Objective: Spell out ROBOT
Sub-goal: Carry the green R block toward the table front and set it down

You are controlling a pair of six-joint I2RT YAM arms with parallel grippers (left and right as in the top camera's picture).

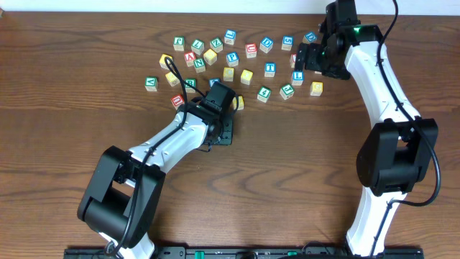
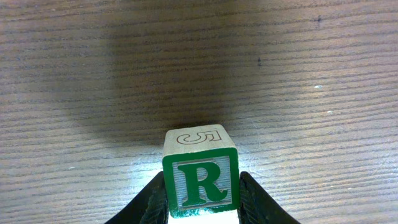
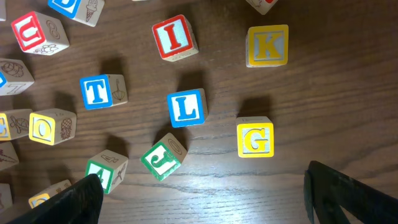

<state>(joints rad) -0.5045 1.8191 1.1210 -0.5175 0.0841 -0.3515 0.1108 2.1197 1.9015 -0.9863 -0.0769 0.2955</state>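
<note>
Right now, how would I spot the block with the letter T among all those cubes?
Start at the right gripper, open over the scattered cubes on the wooden table. In its camera view the T cube lies left of the L cube, up-right of the yellow O cube. T and L share blue frames; only the letter differs.

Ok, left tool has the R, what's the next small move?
Probably lower the R cube onto the table ahead and release: the left tool clamps it, and the wood before it is free, so the word can start there.
</note>
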